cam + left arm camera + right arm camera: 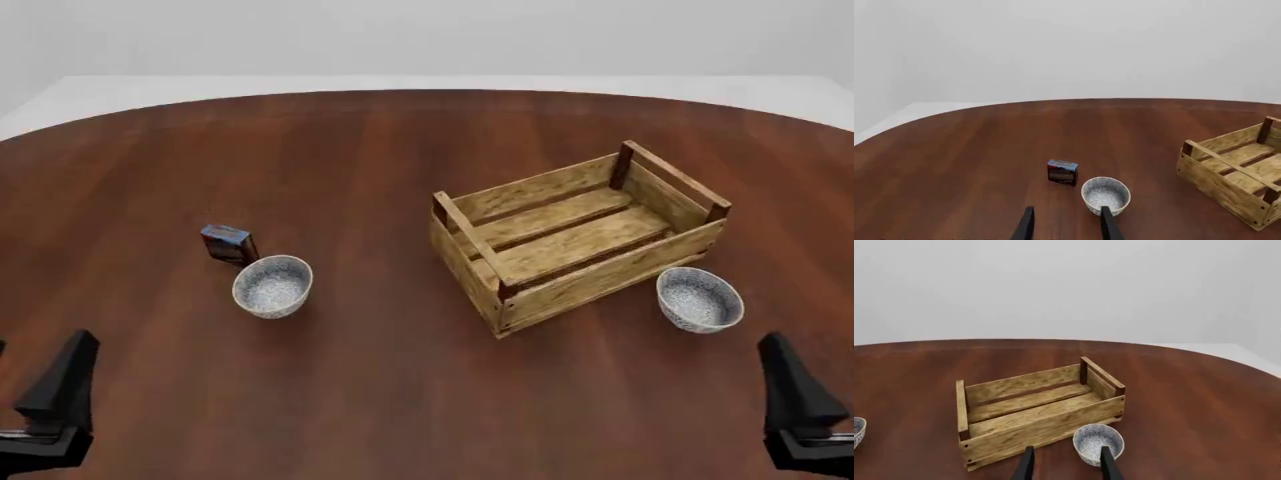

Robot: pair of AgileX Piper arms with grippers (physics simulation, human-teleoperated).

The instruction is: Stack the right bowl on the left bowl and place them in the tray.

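Right of centre on the dark wood tabletop (pixel 400 400) stands the tray (pixel 577 237), a light-wood slatted crate with darker corner posts, set at a slant to the near edge and holding nothing. Left bowl (pixel 272 286): a speckled grey-white bowl, upright, well to the left of the tray and apart from it. Just beyond this bowl, near but not touching as far as the front view shows, stands a small blue box (pixel 230 243). Right bowl (pixel 698 299): a matching speckled bowl, upright, just beside the tray's near right corner; whether its rim touches the slats cannot be told from the front view, though the right wrist view suggests a narrow gap. The two bowls are unstacked, one on either side of the tray.

Left claw (pixel 1065 225): raised over the near left part of the tabletop, two dark fingers (pixel 1026 226) held apart, gripping nothing; the left bowl lies ahead of it, partly behind one fingertip in the wrist view. Right claw (pixel 1065 464): raised over the near right part of the tabletop, fingers likewise apart and gripping nothing, with the right bowl ahead of one finger and the tray beyond.
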